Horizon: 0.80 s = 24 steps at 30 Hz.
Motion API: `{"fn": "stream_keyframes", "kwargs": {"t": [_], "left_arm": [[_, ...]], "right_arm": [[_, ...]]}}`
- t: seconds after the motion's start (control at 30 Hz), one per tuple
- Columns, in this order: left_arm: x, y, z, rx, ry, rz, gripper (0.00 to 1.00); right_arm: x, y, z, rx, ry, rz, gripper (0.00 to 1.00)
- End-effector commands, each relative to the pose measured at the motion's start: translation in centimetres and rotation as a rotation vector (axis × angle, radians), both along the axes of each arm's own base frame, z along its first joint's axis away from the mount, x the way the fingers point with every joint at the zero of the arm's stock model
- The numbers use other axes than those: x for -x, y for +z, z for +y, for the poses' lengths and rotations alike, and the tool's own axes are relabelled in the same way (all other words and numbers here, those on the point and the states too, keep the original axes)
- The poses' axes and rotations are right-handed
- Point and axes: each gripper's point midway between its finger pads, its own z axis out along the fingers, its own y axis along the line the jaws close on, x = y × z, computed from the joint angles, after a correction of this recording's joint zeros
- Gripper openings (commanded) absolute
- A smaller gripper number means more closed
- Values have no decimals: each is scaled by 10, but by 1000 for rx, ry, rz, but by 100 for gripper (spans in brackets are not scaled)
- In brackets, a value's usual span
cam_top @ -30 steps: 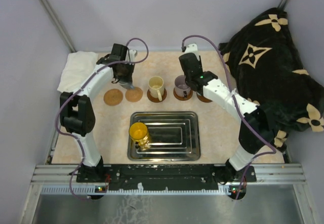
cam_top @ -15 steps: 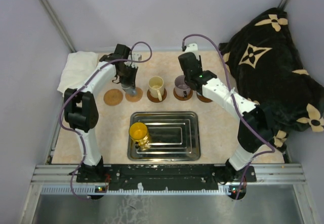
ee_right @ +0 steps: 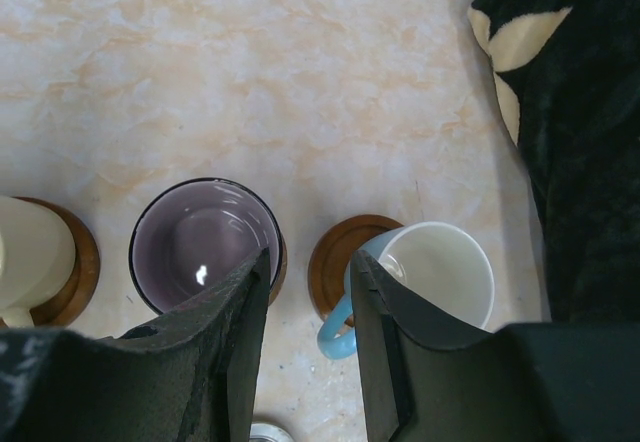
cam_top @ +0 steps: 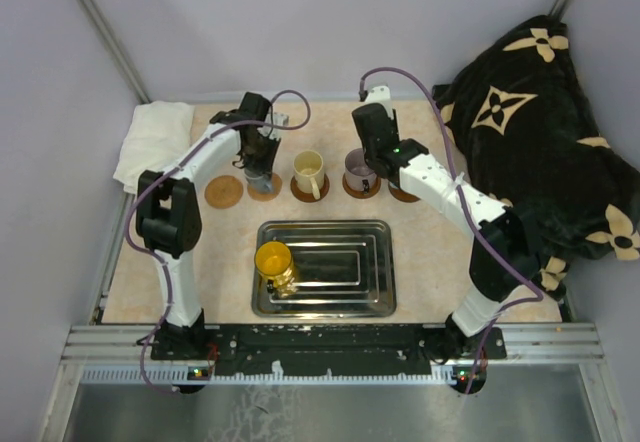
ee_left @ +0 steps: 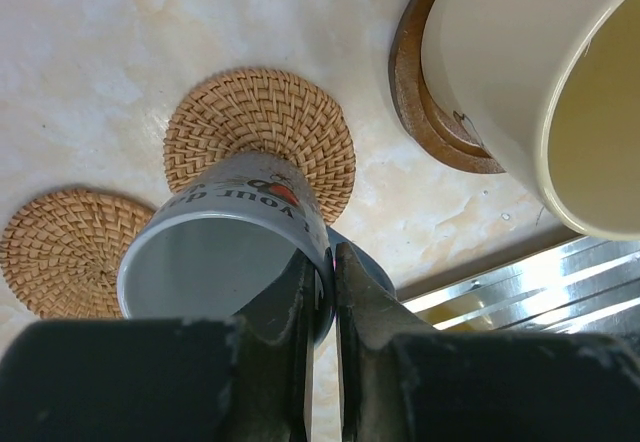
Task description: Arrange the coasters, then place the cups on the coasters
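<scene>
The left gripper [ee_left: 325,262] pinches the grey cup [ee_left: 215,262] by its rim on a woven coaster [ee_left: 262,122]; an off-centre release could tip it; the right gripper [ee_right: 310,262] hangs part-open, empty.

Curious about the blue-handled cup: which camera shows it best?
Right wrist view: the light blue cup sits on its coaster, partly hidden by the gripper. From above, the right arm largely hides it; left wrist view misses it.

The grey cup [ee_left: 236,190] has dark letters printed on its outside, close to the rim. Only the word "your" can be read. The letters on each side of it curve away out of sight. A small red picture sits right beside the word.
</scene>
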Motion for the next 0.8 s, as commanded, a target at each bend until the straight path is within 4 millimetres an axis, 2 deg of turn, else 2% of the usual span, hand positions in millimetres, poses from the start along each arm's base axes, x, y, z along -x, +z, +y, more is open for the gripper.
{"fn": "stream_keyframes", "kwargs": {"t": [0.0, 0.27, 0.3, 0.4, 0.5, 0.7, 0.77], "left_arm": [[-23, 6, 4, -42, 42, -88, 15], [-32, 7, 4, -50, 60, -130, 19], [-32, 6, 5, -53, 61, -129, 20], [-31, 5, 5, -63, 62, -129, 23], [-29, 2, 3, -68, 55, -120, 31], [-24, -4, 2, -88, 42, -97, 35], [-24, -3, 2, -88, 41, -101, 42]], "right_arm": [[-12, 28, 4, -53, -11, -76, 39], [-12, 29, 6, -60, 0, -76, 39], [-15, 16, 8, -46, 0, -53, 39], [-16, 12, 10, -47, 8, -45, 39], [-17, 13, 11, -52, 12, -46, 39], [-17, 14, 11, -49, 13, -48, 39], [-17, 14, 11, -48, 15, -49, 39]]}}
